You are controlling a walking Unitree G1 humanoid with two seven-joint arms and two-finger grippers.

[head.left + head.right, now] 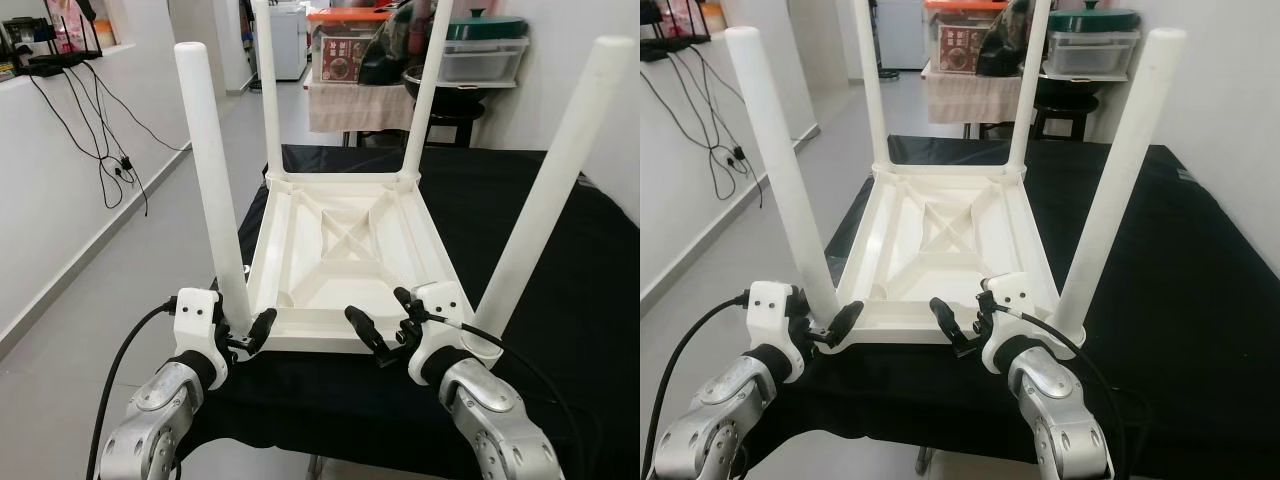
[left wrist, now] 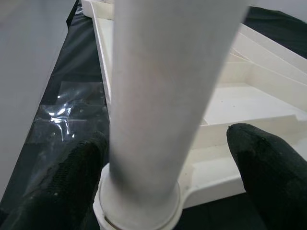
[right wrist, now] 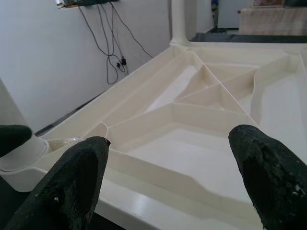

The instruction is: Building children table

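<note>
The white children's table (image 1: 350,250) lies upside down on the black-covered surface (image 1: 560,290), all four legs up; the left gripper (image 1: 243,335) straddles the near-left leg (image 1: 212,180) at its base, fingers spread, not clamped; the right gripper (image 1: 388,325) gapes wide over the near rim, holding nothing.
</note>
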